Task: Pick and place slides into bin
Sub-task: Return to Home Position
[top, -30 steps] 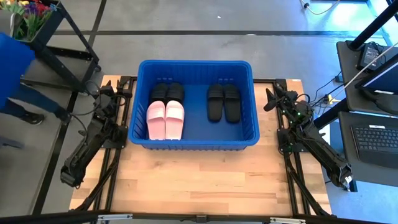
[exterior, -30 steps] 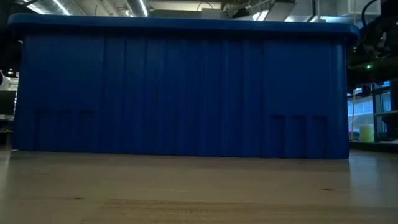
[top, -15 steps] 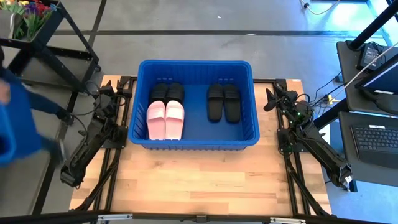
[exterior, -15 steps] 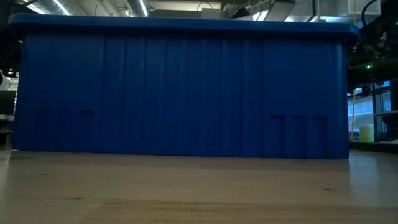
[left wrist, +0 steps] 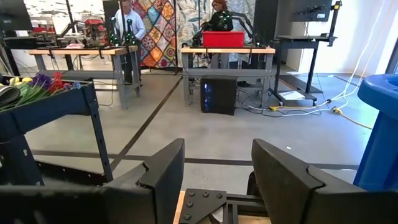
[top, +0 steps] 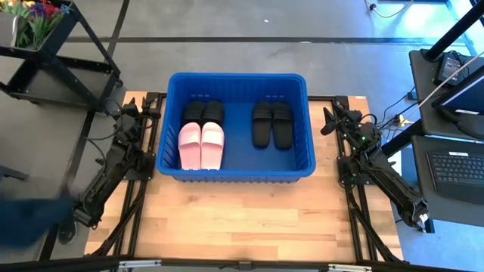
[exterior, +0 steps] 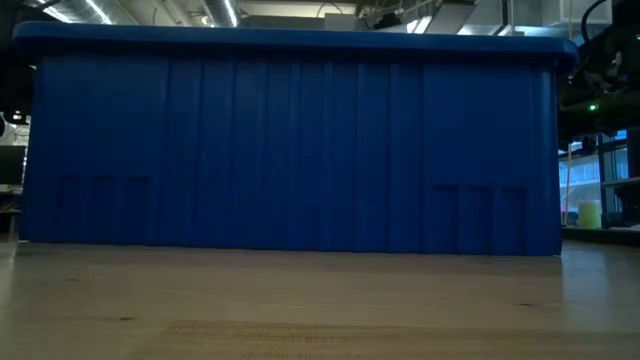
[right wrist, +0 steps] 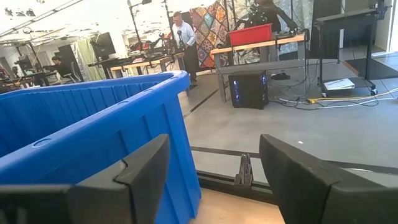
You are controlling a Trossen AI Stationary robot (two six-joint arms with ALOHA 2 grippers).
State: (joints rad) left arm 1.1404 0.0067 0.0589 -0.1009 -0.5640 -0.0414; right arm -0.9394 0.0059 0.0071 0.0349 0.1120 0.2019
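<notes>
The blue bin (top: 171, 125) stands on the far half of the wooden table; its near wall (exterior: 300, 140) fills the low view. Inside it, resting soles down on the floor, lie a pale pink pair of slides (top: 201, 145), a black pair (top: 204, 112) behind them, and another black pair (top: 271, 123) to the right. My left gripper (top: 128, 110) is parked left of the bin, open and empty (left wrist: 217, 180). My right gripper (top: 331, 115) is parked right of the bin, open and empty (right wrist: 214, 180), with the bin's wall (right wrist: 93, 130) beside it.
Bare wooden tabletop (top: 242, 215) lies in front of the bin. A blurred person in blue (top: 30, 219) is at the table's near left corner. A dark cart with flowers (top: 34, 19) stands at the far left, a desk with a keyboard (top: 457, 166) on the right.
Both arms and the slides have kept still. The person in blue beside the table's left edge has moved from the far left toward the near left corner.
</notes>
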